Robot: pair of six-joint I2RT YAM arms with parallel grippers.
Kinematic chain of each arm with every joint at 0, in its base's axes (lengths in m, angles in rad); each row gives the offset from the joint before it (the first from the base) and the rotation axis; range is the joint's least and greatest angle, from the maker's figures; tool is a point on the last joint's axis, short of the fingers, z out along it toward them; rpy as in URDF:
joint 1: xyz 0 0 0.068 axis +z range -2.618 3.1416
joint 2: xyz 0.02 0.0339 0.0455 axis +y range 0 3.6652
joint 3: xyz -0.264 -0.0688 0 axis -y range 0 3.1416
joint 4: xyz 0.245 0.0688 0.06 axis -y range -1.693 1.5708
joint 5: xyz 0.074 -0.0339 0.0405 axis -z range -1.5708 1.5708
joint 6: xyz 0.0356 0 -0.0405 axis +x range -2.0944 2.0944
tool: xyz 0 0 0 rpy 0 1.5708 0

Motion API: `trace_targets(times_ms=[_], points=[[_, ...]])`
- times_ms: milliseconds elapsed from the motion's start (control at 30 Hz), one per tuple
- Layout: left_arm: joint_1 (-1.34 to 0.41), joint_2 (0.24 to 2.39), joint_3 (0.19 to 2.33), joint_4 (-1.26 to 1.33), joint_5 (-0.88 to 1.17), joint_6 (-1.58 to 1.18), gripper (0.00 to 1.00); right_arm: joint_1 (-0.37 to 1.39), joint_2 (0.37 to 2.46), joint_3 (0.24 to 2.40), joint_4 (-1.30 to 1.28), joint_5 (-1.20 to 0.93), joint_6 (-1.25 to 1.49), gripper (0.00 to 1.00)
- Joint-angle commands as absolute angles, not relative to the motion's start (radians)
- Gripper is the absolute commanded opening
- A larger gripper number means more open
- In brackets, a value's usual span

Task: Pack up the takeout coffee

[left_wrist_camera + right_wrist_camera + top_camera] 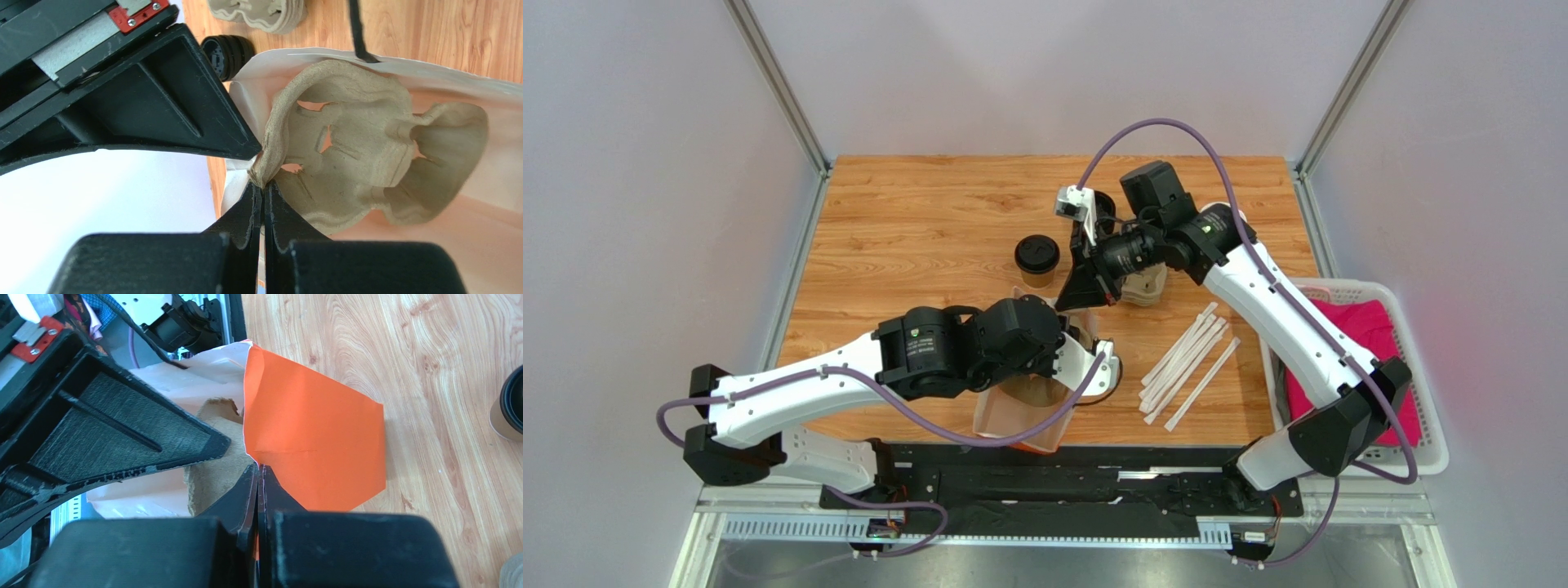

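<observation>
Pinching the thin edge of a moulded pulp cup carrier (pixel 368 153), the left gripper (pixel 264 187) has its jaws pressed flat together on that rim with no gap showing. The carrier sits inside the paper bag (pixel 313 447), which is orange outside and white inside. The left wrist view shows the carrier's wells facing the camera and the bag wall right behind them.

The right gripper (pixel 259 468) is closed too, nipping the bag's mouth edge where the orange wall folds. The carrier's brown edge shows inside the bag just left of that grip. Both arms meet at the bag, which is at the middle of the tabletop (pixel 916 233), close to its near edge.

The takeout coffee (pixel 1038 255) stands upright on the tabletop with its black lid on. It is outside the bag, just past the bag's far end and roughly mid-tabletop. Neither gripper touches it. In the right wrist view only a sliver of it shows at the right frame edge.

A stack of carriers (pixel 1145 289) is just right of the coffee, partly under the right arm. A loose bundle of white sticks (pixel 1189 364) lies toward the right edge, in the near half. A basket (pixel 1428 423) sits beyond the tabletop's right edge and holds a pink cloth (pixel 1369 325).
</observation>
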State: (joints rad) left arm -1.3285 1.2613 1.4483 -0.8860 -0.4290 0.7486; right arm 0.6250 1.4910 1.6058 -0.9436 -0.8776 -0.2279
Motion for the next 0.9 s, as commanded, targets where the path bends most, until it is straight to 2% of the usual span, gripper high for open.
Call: trace_targets(times_ms=[0, 500, 867], points=[[-1.331, 1.269, 1.491, -0.888, -0.456, 0.744, 0.00, 0.626, 1.508, 1.649, -0.954, -0.861, -0.199, 0.00], [-1.255, 1.246, 1.335, -0.796, -0.393, 0.578, 0.00, 0.627, 1.474, 1.632, -0.919, -0.928, -0.219, 0.00], [-1.246, 1.223, 1.275, -0.868, -0.304, 0.482, 0.00, 0.627, 1.457, 1.606, -0.881, -0.928, -0.207, 0.00]])
